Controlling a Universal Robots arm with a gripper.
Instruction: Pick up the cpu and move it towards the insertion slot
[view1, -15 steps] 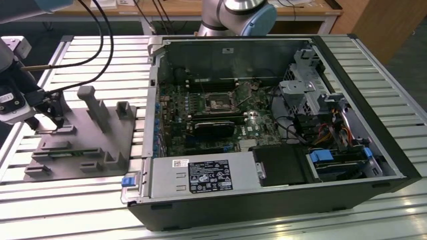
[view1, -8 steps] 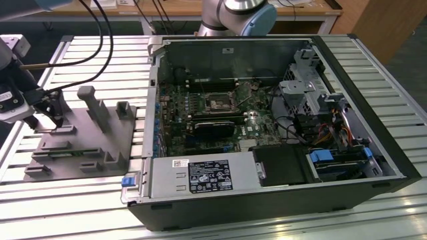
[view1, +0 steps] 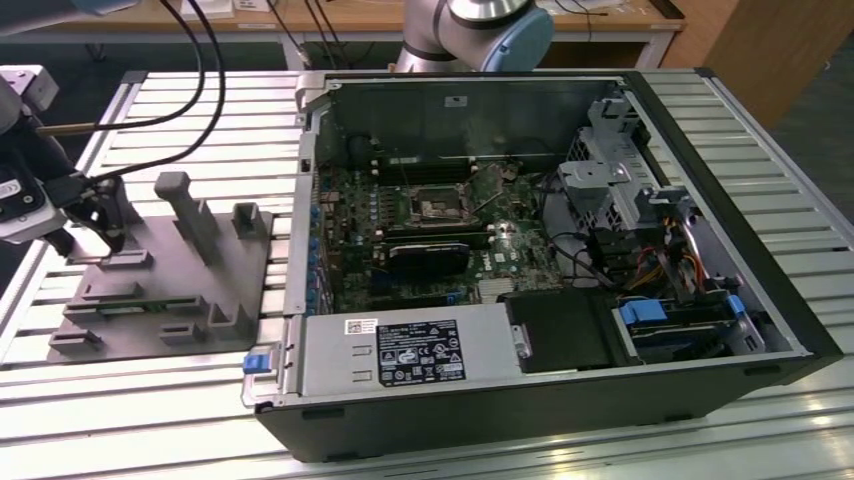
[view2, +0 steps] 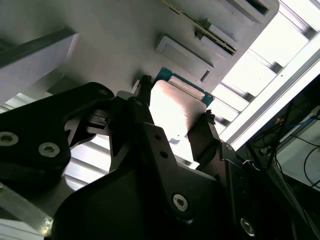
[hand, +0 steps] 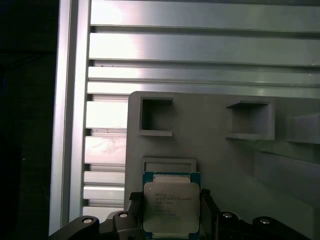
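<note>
One slatted table (view1: 160, 400), desk (view1: 601, 22) behind; hand (view2: 176, 100) grips cpu (hand: 171, 205).

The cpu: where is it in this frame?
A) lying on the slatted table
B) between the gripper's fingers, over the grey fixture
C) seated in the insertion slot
B: in the first wrist view the gripper clamps the cpu over the grey fixture.

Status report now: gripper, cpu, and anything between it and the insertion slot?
Gripper shut on cpu, above grey fixture. Insertion slot apart, inside the case, toward the exterior view's right. Side wall of the case stands between.
</note>
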